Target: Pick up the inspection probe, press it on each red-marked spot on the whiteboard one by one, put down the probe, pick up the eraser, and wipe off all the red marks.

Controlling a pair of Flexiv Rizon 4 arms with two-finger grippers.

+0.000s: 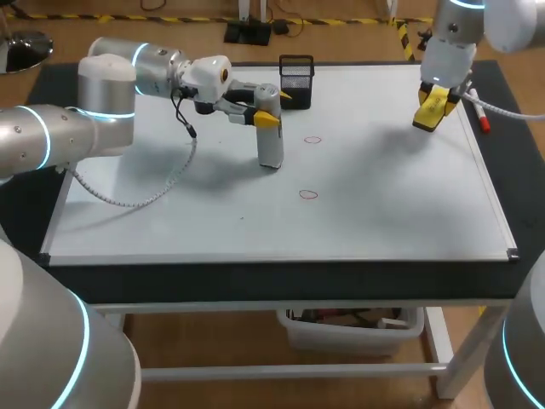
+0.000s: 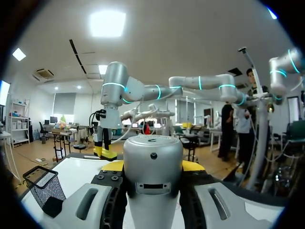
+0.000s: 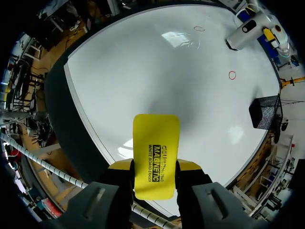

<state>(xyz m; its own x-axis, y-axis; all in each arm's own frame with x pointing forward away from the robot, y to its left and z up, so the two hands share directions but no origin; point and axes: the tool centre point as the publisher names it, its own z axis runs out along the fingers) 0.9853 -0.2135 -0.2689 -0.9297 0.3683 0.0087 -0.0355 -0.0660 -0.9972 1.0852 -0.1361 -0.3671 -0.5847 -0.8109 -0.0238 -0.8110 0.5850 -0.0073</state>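
Inspection probe [image 1: 270, 143], a silver-white cylinder, stands about upright on the whiteboard [image 1: 170, 221] left of the middle, its lower end down at the board surface. The left gripper [image 1: 266, 117] is clamped on its upper part: in the left wrist view the two yellow tips press against the probe body [image 2: 152, 176] from either side.

Nearest on the board is one red mark [image 1: 308, 194], a small ring to the right of the probe's foot and apart from it. A second red mark [image 1: 312, 139] lies farther back, just right of the probe, not touching it. Neither ring is under the probe.

Beyond the probe, at the far edge of the board, stands a black mesh holder [image 1: 296, 81], near the left gripper's far side; the left wrist view shows it beside the gripper [image 2: 45, 183].

At the far right, well apart from the probe, the right gripper [image 1: 432, 109] hangs above the board, its fingers closed from both sides on the yellow eraser [image 3: 156, 155], which sticks out ahead of them. A red marker [image 1: 482, 118] lies just right of it, at the board's right edge.
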